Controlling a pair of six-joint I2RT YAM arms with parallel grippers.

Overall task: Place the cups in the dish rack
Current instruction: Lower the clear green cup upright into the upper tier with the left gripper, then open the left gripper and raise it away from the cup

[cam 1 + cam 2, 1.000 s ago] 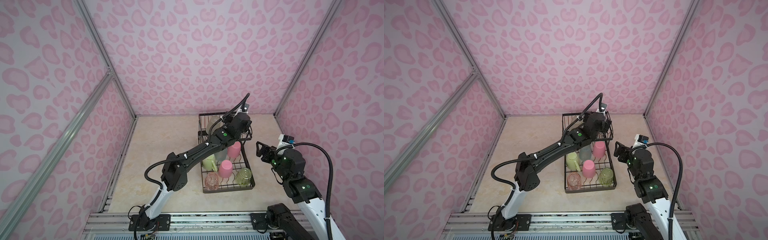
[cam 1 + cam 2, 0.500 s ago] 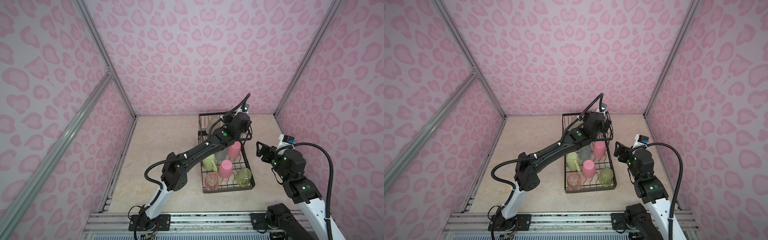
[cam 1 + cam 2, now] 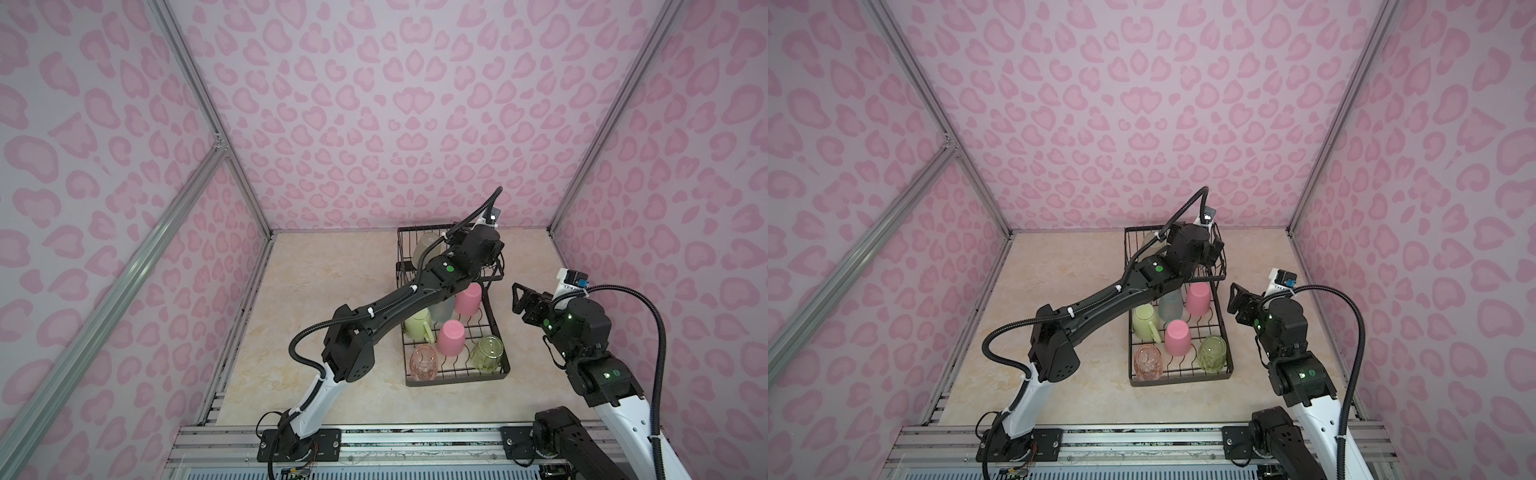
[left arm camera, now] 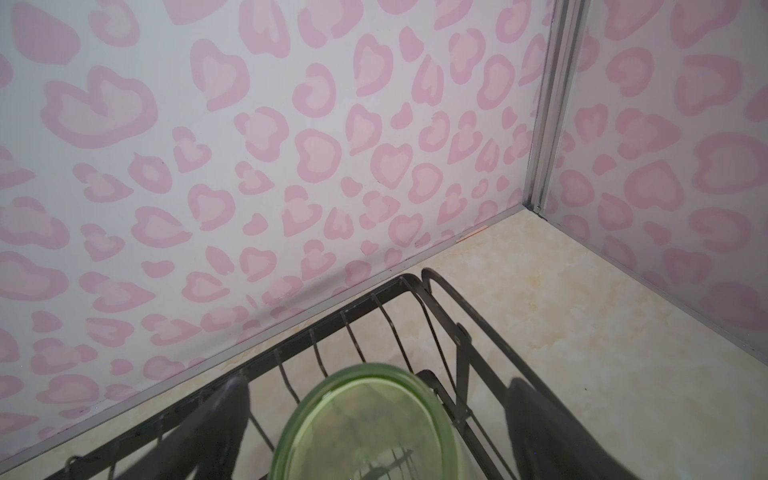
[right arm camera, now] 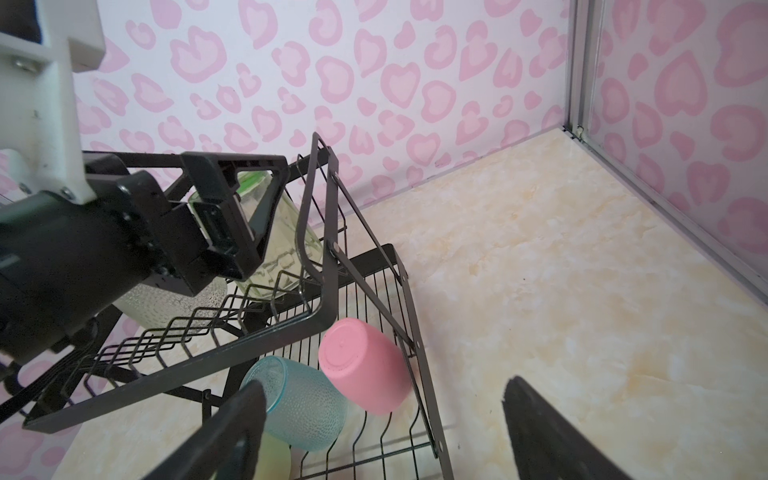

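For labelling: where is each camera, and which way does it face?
Both top views: high in front, looking down on the dish rack; left arm, right arm show.
Left wrist: over the raised basket, facing the back wall; left fingers flank a green glass.
Right wrist: right of the rack, facing it; right fingers, left arm show.
Shared: both wrists see that glass.

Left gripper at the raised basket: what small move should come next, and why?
Probably draw the left gripper back, roughly level, jaws kept open: they stand apart from the clear green glass on both sides, and it seems to rest in the raised basket already.
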